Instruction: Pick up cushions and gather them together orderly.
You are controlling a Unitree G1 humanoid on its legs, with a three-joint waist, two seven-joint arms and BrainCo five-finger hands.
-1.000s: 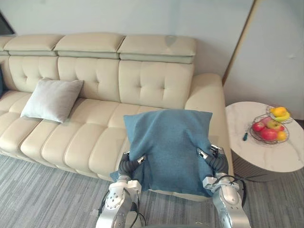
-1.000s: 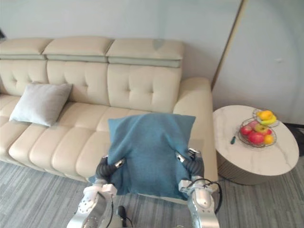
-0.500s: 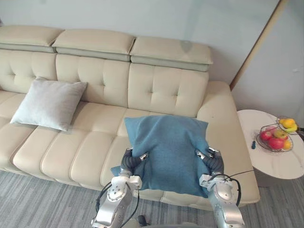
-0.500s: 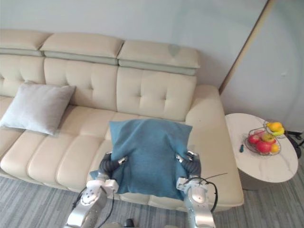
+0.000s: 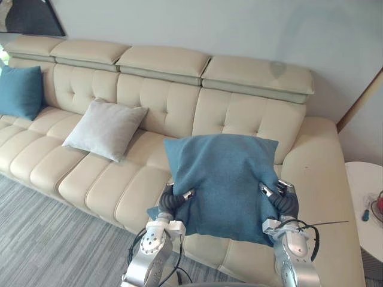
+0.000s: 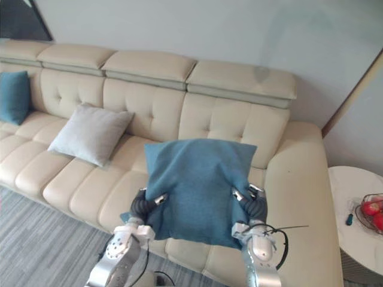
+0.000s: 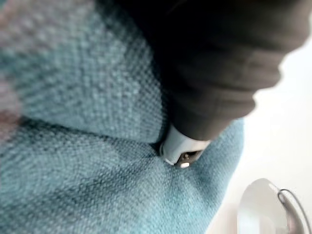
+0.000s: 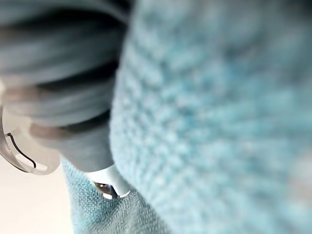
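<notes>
Three cushions counted. One large blue cushion [image 5: 224, 179] is held up in front of the cream sofa [image 5: 90, 179], gripped by two hands: the left hand [image 5: 169, 203] at its left edge, the right hand [image 5: 282, 202] at its right edge. The fingers of both pinch the cloth. One grey cushion [image 5: 105, 128] is leaned on the backrest, mid-sofa. One smaller blue cushion [image 5: 21, 91] is set at the sofa's far left end. One round side table [image 5: 361, 186] is seen right of the sofa.
</notes>
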